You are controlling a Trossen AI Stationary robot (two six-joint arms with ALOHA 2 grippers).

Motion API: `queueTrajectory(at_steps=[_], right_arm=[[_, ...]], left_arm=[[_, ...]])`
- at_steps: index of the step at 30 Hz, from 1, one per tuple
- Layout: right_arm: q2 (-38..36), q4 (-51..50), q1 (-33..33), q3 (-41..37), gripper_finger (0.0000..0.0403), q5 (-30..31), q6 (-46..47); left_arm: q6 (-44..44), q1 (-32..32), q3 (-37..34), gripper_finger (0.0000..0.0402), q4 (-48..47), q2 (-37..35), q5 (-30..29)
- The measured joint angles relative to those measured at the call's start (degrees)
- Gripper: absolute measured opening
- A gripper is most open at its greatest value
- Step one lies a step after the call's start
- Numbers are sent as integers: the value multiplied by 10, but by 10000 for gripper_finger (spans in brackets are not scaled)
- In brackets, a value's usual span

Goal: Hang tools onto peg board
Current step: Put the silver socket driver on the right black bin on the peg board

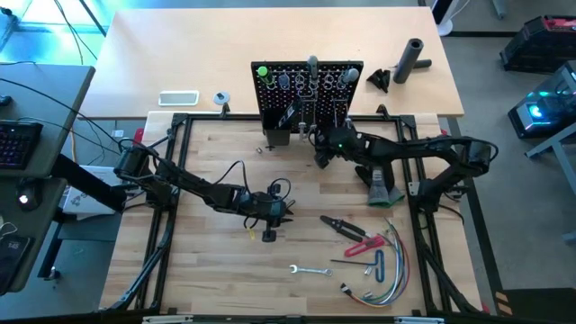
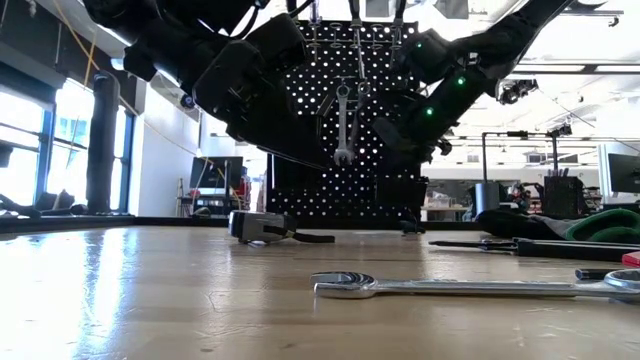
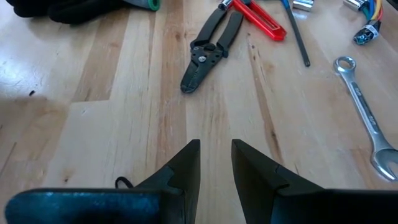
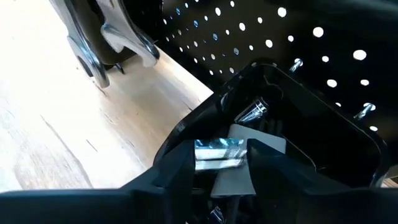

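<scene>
best done slowly: keep the right gripper (image 4: 221,163) level at the foot of the peg board (image 1: 308,90), over its black bin (image 4: 298,124), and clear before lifting away. fingers narrowly parted around a shiny metal piece (image 4: 219,153), grip uncertain. left gripper (image 3: 216,163) low over bare table (image 3: 93,124), slightly parted, empty, pliers (image 3: 208,50) ahead.

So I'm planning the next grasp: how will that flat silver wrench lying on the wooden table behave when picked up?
The flat silver wrench looks rigid metal, probably heavy for its size. Lying flat, it likely won't roll, but could slide.
</scene>
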Motion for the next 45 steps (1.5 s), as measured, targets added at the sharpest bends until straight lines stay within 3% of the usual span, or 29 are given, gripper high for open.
queueTrajectory(at_steps=[7, 15, 25, 33, 38, 45], right_arm=[[-5, -2, 0, 1, 192, -4, 0], [-63, -16, 15, 1, 187, -53, 0], [-162, -127, 88, 0, 185, -123, 27], [-196, -228, 184, 0, 185, -176, 92], [-195, -263, 244, 0, 185, -169, 125], [-195, -264, 259, 0, 185, -77, 108]], left_arm=[[-4, -3, 0, 85, 0, 0, 0], [-5, -3, 0, 85, 3, 0, 2], [6, -4, 0, 85, 68, 0, 63], [26, -18, 0, 85, 122, 0, 89], [31, -21, 0, 85, 140, 0, 89], [31, -12, 0, 85, 143, 0, 82]])
